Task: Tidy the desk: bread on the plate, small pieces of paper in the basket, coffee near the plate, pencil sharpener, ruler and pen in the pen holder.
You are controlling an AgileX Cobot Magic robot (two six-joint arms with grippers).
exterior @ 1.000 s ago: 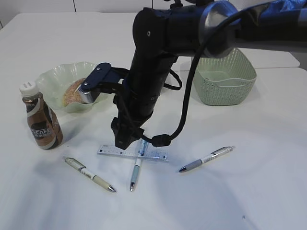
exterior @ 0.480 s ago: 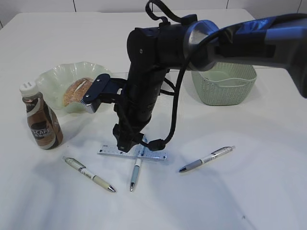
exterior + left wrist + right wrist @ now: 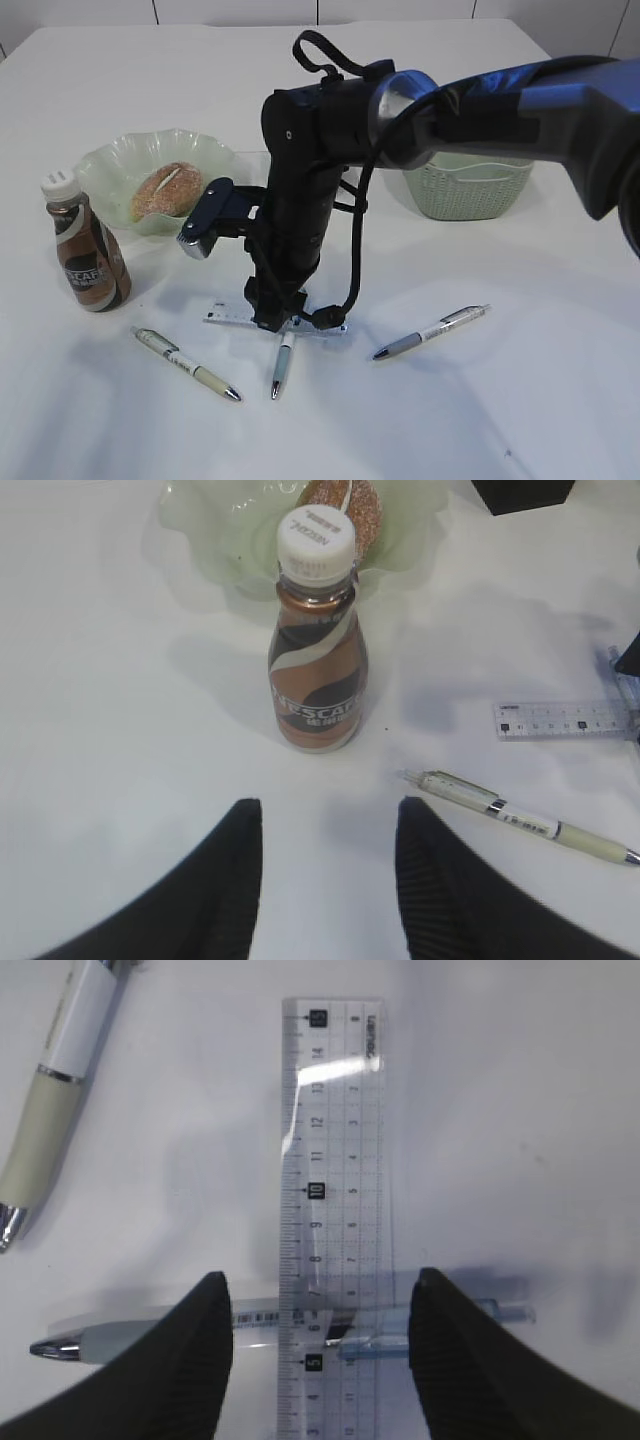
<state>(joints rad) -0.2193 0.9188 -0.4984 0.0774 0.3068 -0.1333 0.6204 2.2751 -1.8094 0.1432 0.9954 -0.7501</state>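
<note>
A clear ruler lies on the white table across a blue-grey pen. My right gripper points straight down over them. In the right wrist view it is open, its fingers astride the ruler and the pen. A beige pen and a grey pen lie nearby. The bread sits on the green plate, with the coffee bottle beside it. My left gripper is open and empty, short of the bottle. The pen holder, sharpener and paper pieces are out of view.
A green basket stands at the back right, partly behind the right arm. The left wrist view also shows the plate, the bread, the ruler's end and the beige pen. The beige pen also shows in the right wrist view.
The right arm has come down and a little left, bringing its gripper close over the ruler and pen. Its wrist no longer covers the bread. The objects have not moved.
</note>
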